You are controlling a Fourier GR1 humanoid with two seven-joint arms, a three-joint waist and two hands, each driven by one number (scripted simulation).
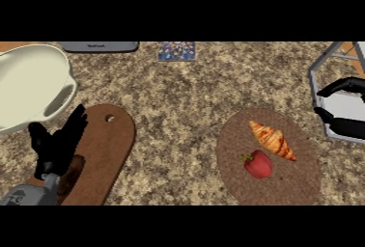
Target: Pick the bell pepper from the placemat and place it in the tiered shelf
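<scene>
A: Nearest, my left hand [58,140] rests over the wooden cutting board [103,154], fingers straight, holding nothing; the right hand is at the right edge of view.

B: And the target?

A: The glossy red bell pepper [258,164] lies on the round woven placemat [246,188], touching a flaky croissant [273,140]; beyond, the metal-framed tiered shelf [341,103] waits, presumably within the right hand's reach.

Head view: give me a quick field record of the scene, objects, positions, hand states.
bell pepper: red, lying on the placemat, beside the croissant
croissant: on same placemat, up-right of pepper
placemat: round, brown, right of centre
tiered shelf: at right edge, grey frame, partly out of view
cutting board: wooden, left side
left hand: open, fingers up, over the board's left edge
right hand: at right edge, by the tiered shelf
bowl: white, upper left
</scene>
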